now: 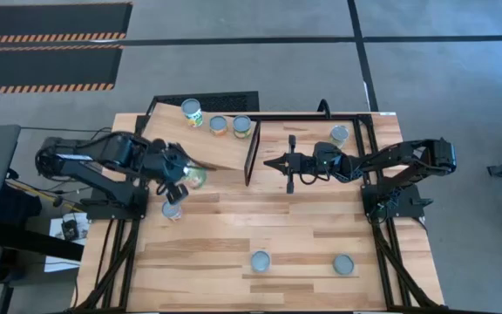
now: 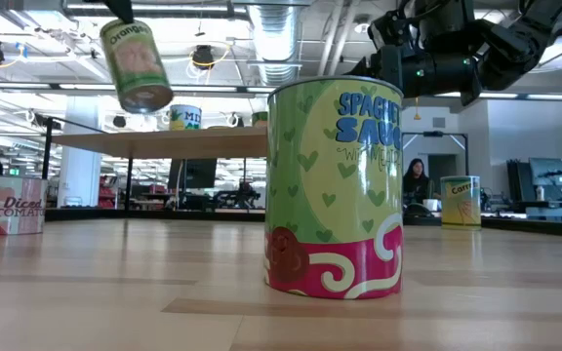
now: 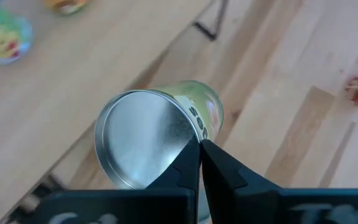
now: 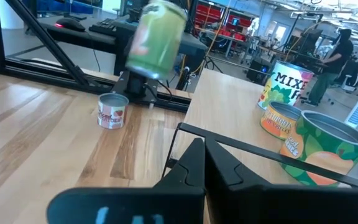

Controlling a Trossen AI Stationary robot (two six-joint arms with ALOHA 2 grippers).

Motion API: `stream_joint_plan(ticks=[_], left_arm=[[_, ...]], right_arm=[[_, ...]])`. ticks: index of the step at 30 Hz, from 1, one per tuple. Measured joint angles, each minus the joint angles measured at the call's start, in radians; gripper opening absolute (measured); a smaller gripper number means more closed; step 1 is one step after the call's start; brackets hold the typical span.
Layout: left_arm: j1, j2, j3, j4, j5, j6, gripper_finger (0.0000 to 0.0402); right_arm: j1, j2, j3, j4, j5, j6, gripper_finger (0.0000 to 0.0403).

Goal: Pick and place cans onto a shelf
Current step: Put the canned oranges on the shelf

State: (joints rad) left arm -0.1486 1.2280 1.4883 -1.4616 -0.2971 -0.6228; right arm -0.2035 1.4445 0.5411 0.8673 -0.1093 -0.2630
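My left gripper [image 1: 179,180] is shut on a green-labelled can [image 1: 195,177], held in the air beside the near edge of the slanted wooden shelf [image 1: 200,144]. The can shows tilted in the low view [image 2: 137,64] and top-on in the left wrist view [image 3: 143,138]. Three cans [image 1: 219,125] stand on the shelf's far part. My right gripper [image 1: 274,163] is shut and empty, just right of the shelf's black frame [image 1: 251,153]; its fingers [image 4: 201,152] point at the shelf. My left gripper pinches the can's top rim [image 3: 191,134] between its two fingers, at one spot on the edge of the silvery top. The fingers come from above [image 2: 117,12]. The can hangs below them, tilted and clear of table and shelf.
A small can [image 1: 172,210] stands on the table just near of my left gripper. Two cans [image 1: 260,260] [image 1: 343,264] stand near the front edge, one of them large in the low view [image 2: 335,185]. Another can [image 1: 339,134] stands at the far right.
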Motion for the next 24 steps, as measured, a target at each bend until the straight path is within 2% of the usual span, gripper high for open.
stream_joint_plan(ticks=[4,11,19,24], left_arm=[[0.054,0.000,0.063,-0.075,-0.003,-0.004,0.0000],[0.163,0.000,0.142,-0.098,-0.009,0.079,0.0000],[0.438,0.001,0.172,-0.110,0.007,0.201,0.0000],[0.646,0.028,0.172,-0.111,0.032,0.363,0.0000]], right_arm=[[0.000,0.000,0.000,0.000,0.000,0.000,0.0012],[0.000,0.000,0.000,-0.022,0.000,0.000,0.0012],[0.000,0.000,0.000,-0.035,0.000,-0.004,0.0012],[-0.002,0.000,0.000,-0.051,0.000,-0.005,0.0012]])
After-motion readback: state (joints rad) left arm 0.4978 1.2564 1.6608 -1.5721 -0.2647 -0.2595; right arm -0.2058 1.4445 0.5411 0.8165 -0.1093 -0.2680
